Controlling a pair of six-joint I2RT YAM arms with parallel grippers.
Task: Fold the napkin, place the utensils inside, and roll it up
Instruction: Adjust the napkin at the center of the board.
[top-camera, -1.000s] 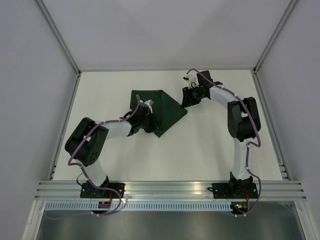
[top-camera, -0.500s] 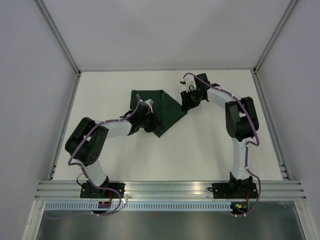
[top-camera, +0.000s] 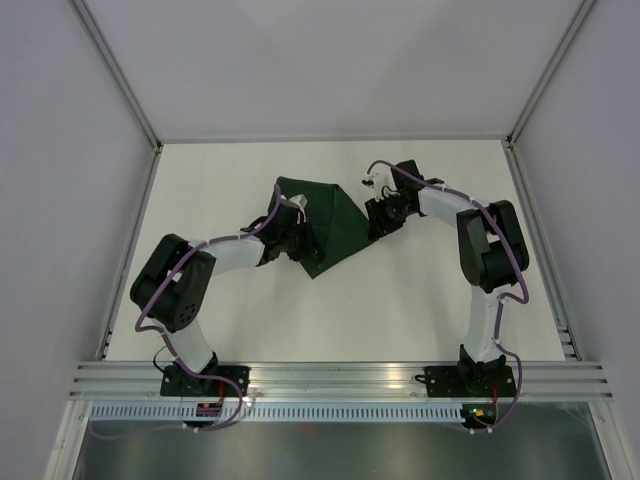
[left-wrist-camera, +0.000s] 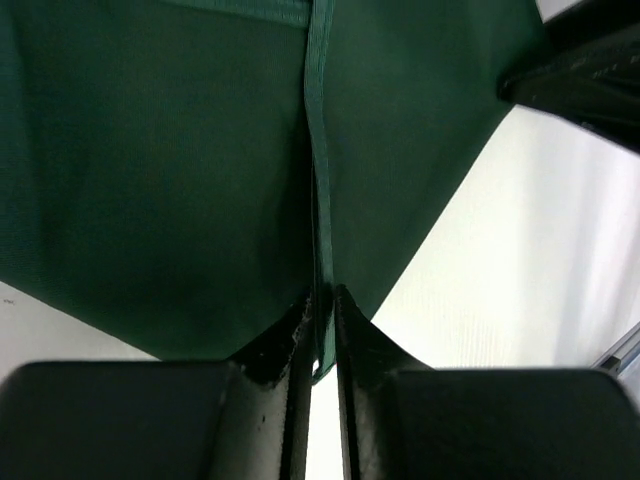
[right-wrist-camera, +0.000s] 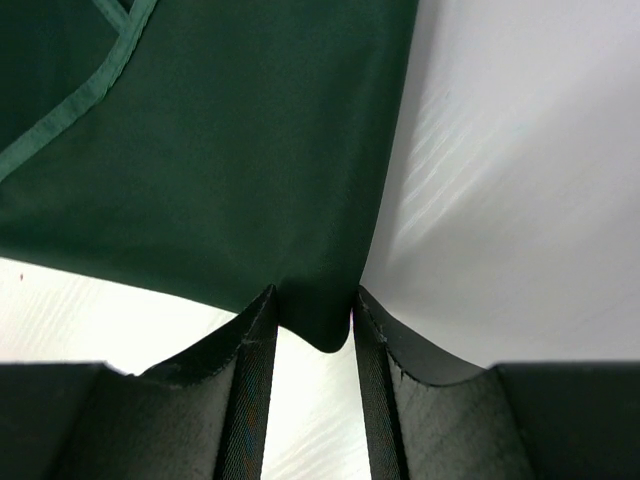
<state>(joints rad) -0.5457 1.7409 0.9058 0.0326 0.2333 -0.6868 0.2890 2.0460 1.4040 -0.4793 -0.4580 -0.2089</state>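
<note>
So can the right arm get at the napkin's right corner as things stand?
Probably yes. The right gripper already has that corner of the dark green napkin between its fingers, and nothing lies between them. The left gripper pinches a hemmed edge on the opposite side.

Dark green napkin (top-camera: 328, 222), partly folded into an uneven shape, mid-table between both arms.

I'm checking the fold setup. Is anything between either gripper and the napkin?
Nothing visible is. The left gripper is pinched on a hemmed edge of the napkin, and the right gripper has a napkin corner between its fingers. Around the cloth, only bare table shows; no utensils are in view.
</note>
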